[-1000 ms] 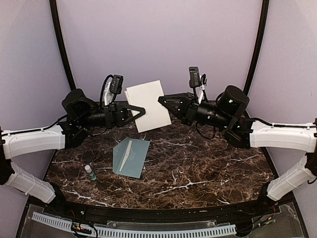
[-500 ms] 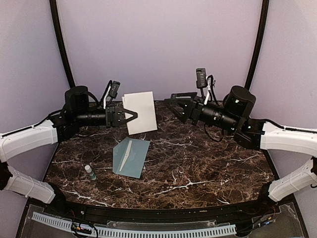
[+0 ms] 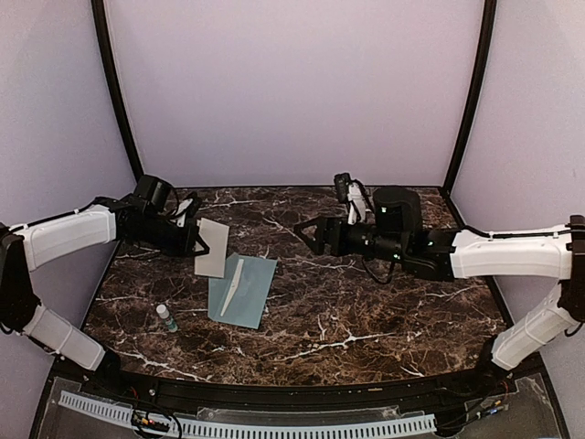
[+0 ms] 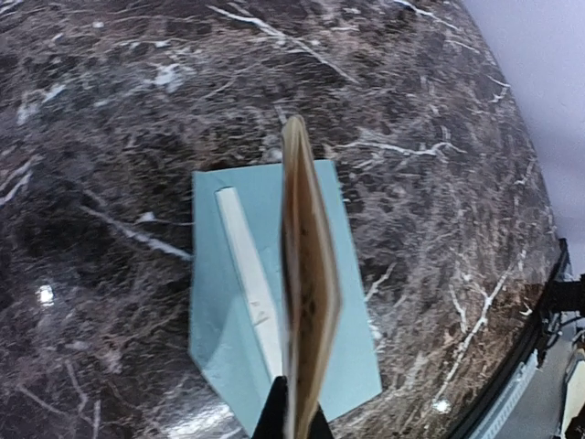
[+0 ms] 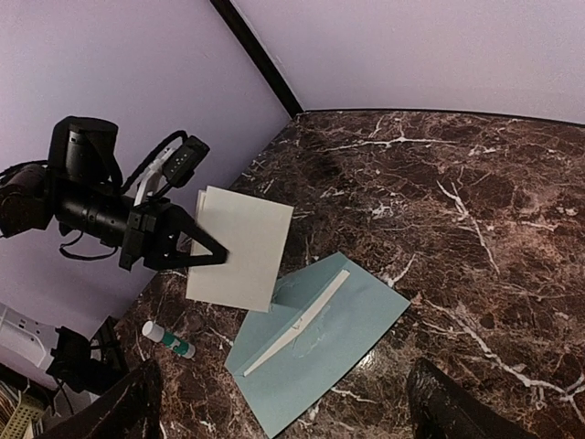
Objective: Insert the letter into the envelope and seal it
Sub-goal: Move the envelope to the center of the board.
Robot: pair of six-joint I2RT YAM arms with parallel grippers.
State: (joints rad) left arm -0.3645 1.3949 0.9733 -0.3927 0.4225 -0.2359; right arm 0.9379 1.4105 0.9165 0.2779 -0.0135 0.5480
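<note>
Left gripper (image 3: 196, 244) pinches the letter (image 3: 213, 248) near the envelope (image 3: 243, 291), presumably for insertion; right gripper (image 3: 307, 234) spread wide, empty.

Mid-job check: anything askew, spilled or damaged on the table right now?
Nothing spilled or torn. The envelope lies flat but skewed to the table edge, with a glue stick lying on its side left of it. The letter in the left gripper looks intact.

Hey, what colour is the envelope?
The envelope is pale teal, clearest in the right wrist view.
</note>
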